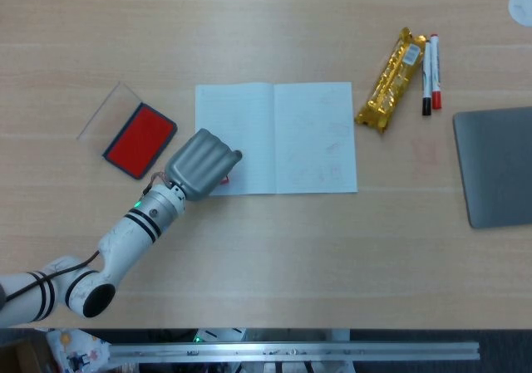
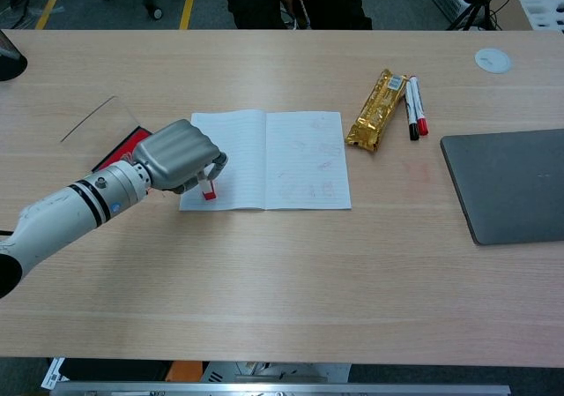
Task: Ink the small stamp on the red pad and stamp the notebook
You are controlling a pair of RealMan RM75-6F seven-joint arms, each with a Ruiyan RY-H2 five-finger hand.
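Red pad (image 1: 140, 139) sits open just left of and behind the fingers, its clear lid (image 1: 109, 111) parked further left so the ink stays reachable. Left hand (image 2: 179, 155) has fingers curled tight, holding the small stamp (image 2: 207, 188) roughly upright, red end down at the notebook (image 1: 275, 138), near the lower left corner of the left page; likely pressing, contact hard to confirm. Notebook lies flat and open to the right of the fingers, faint reddish marks on the right page. Well right of the fingers: gold snack bar (image 1: 391, 79), two markers (image 1: 430, 71), grey laptop (image 1: 495, 166). Right hand not visible.
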